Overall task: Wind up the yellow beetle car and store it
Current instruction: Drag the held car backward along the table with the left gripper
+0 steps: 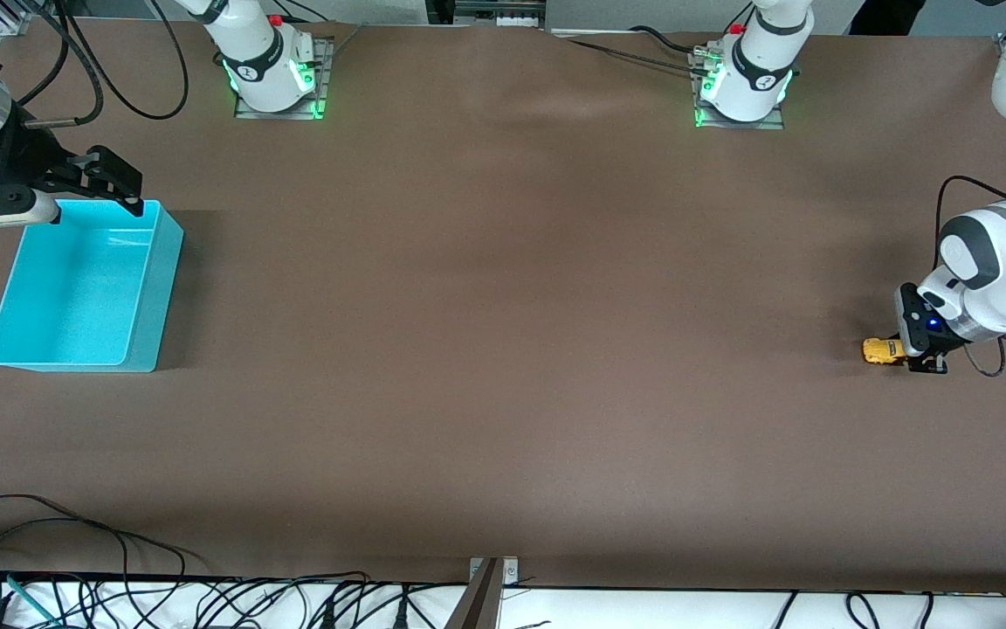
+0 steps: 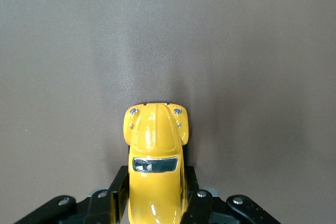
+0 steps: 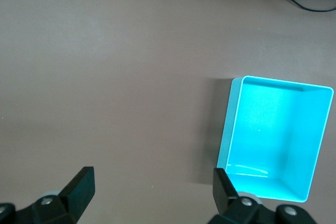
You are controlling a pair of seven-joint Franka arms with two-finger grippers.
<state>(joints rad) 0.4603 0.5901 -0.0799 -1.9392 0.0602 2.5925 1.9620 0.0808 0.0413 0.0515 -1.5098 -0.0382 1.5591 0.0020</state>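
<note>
Jaws: left gripper (image 1: 915,354) clamped on yellow beetle car (image 1: 883,351), right gripper (image 1: 110,185) wide open | car at left arm's end of table (image 1: 503,349), rear hidden between fingers | I see right waiting over turquoise bin (image 1: 84,288) rim

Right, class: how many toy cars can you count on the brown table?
1. The small yellow beetle-shaped toy car sits at the left arm's end of the table, gripped in the left hand. No other shows, and the turquoise plastic bin looks empty.
</note>
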